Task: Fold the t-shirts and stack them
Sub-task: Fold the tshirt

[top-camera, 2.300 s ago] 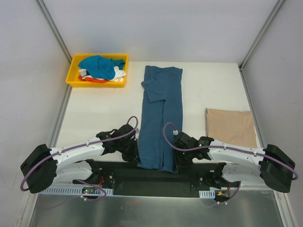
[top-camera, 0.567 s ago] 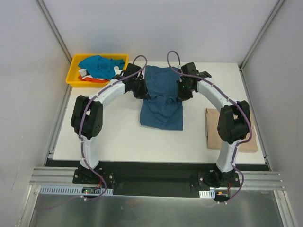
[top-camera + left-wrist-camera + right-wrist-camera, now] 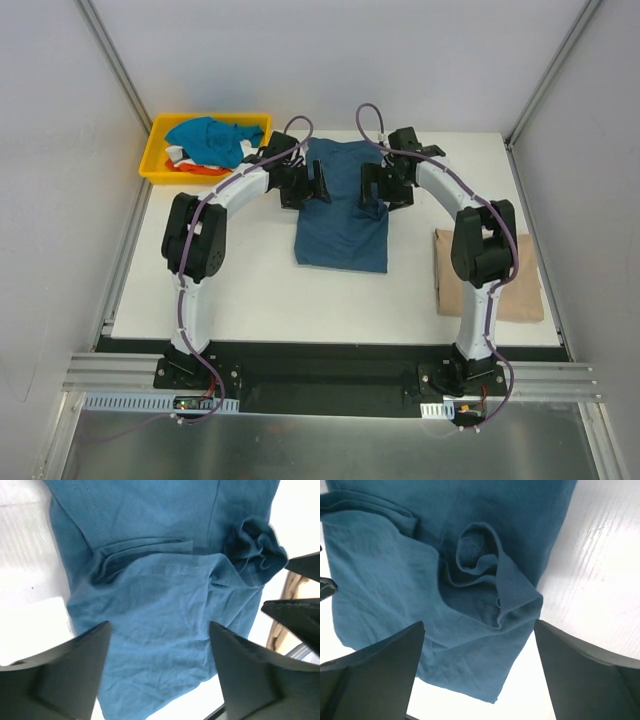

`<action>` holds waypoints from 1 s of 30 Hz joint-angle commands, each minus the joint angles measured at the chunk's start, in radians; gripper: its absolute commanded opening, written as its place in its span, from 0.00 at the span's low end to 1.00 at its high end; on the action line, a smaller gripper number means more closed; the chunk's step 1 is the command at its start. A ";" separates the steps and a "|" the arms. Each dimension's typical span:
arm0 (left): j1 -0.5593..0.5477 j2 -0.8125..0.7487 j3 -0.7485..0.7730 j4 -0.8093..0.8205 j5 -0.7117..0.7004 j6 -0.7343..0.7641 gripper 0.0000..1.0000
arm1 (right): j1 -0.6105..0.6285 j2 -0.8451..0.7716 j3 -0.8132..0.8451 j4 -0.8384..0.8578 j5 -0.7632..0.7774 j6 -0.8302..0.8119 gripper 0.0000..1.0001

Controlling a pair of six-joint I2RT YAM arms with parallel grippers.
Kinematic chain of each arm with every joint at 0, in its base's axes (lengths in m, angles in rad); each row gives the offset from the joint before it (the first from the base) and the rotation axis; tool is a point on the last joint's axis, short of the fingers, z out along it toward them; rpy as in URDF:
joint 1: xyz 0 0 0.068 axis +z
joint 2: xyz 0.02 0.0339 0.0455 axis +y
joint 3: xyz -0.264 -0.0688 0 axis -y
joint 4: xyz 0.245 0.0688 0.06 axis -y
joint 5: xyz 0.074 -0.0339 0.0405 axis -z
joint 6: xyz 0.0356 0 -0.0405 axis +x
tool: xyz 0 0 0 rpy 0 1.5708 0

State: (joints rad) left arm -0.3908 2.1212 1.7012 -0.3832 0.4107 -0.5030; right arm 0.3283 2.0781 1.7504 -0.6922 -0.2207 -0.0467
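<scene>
The dark teal t-shirt (image 3: 342, 228) lies partly folded at the back middle of the table, its top layer bunched about midway along it. My left gripper (image 3: 319, 185) hovers over its left side, open and holding nothing. My right gripper (image 3: 366, 187) hovers over its right side, also open and holding nothing. In the left wrist view the left gripper (image 3: 160, 627) stands wide above wrinkled teal cloth (image 3: 165, 605). In the right wrist view the right gripper (image 3: 479, 626) spans a curled fold (image 3: 480, 560). A tan folded t-shirt (image 3: 520, 290) lies at the right, partly behind the right arm.
A yellow tray (image 3: 156, 171) at the back left holds a bright blue t-shirt (image 3: 208, 139) on top of white and orange-red ones. Grey walls close in the table on three sides. Both arms arch over the table's left and right parts.
The near end of the long teal t-shirt was carried toward its far end, folding it partway. Both grippers have since opened and let go of the cloth, which has settled.
</scene>
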 commanded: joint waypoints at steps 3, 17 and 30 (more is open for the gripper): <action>0.006 -0.231 -0.177 0.007 -0.004 0.003 0.99 | -0.006 -0.215 -0.130 0.040 -0.046 0.039 0.96; 0.006 -0.725 -0.965 0.340 0.089 -0.112 0.87 | -0.005 -0.638 -0.851 0.325 -0.201 0.267 0.95; 0.006 -0.492 -0.871 0.440 0.125 -0.118 0.47 | 0.009 -0.627 -0.927 0.367 -0.180 0.286 0.69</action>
State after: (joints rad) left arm -0.3908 1.5829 0.7719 -0.0013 0.5079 -0.6178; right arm 0.3290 1.4597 0.8356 -0.3584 -0.4049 0.2272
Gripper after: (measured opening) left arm 0.496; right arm 0.696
